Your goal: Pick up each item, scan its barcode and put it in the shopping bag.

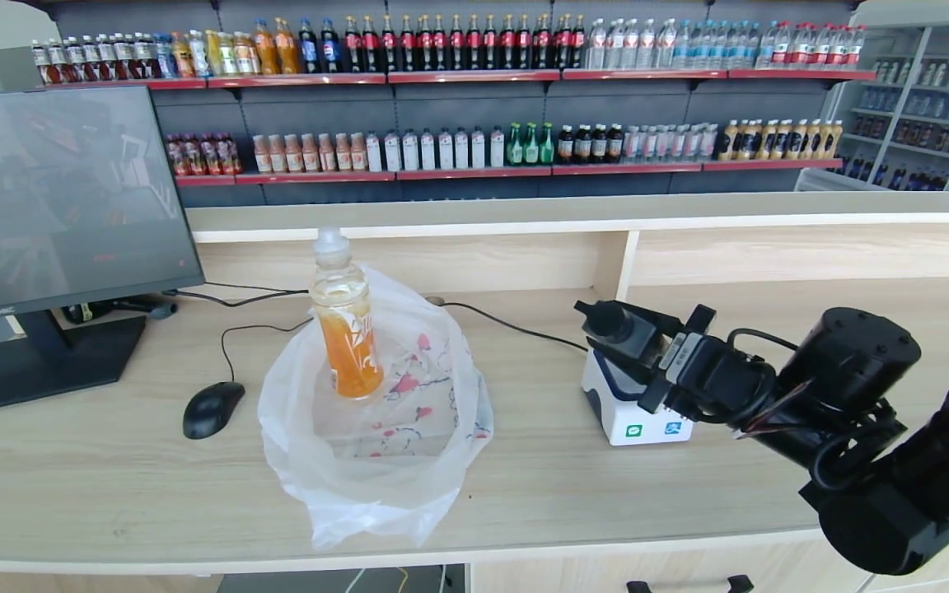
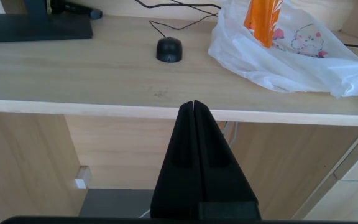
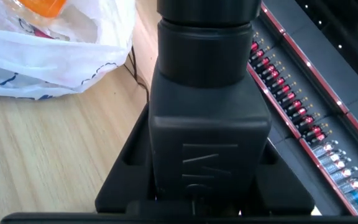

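1. Head view: I find the orange bottle upright inside the shopping bag on the desk; I judge that item done.
2. Left gripper is pressed together, empty, below the desk edge.
3. Right gripper pinches a black device, probably a scanner.
4. I cannot tell whether more items remain.

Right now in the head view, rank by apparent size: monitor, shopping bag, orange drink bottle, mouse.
1. monitor, cut off by the picture's edge, so only as it looks
2. shopping bag
3. orange drink bottle
4. mouse
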Controlling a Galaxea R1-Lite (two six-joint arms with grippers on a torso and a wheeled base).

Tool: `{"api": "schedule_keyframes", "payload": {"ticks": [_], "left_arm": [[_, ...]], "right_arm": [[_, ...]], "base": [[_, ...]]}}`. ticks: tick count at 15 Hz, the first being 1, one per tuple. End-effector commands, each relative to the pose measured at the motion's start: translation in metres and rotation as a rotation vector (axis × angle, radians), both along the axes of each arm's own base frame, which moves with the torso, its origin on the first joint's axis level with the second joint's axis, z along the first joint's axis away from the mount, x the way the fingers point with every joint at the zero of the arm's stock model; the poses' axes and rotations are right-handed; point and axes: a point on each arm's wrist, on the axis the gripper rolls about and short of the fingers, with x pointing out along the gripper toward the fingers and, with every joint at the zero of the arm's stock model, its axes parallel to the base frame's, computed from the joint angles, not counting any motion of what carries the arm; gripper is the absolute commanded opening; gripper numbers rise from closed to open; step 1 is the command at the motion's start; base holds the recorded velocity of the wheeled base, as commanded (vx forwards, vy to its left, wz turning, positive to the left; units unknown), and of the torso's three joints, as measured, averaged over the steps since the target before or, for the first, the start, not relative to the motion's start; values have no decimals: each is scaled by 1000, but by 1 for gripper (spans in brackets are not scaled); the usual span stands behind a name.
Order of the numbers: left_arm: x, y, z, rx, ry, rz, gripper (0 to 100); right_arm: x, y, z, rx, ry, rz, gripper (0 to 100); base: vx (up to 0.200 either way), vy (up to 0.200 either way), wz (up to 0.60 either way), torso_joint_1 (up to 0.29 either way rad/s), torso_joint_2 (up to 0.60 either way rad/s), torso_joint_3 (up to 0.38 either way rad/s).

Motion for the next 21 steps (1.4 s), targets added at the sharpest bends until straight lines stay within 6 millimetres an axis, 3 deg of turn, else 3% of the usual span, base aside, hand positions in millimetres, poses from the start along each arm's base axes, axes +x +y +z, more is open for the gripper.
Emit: {"api": "schedule_keyframes", "payload": {"ticks": [1, 21], "left_arm": [[0, 0, 0, 0, -1, 0, 0], [0, 0, 0, 0, -1, 0, 0]], "right_arm": [[2, -6, -4, -16, 7, -8, 0], [2, -12, -8, -28, 17, -19, 0]], "base": [[0, 0, 0, 0, 0, 0], [0, 0, 0, 0, 0, 0]]}}
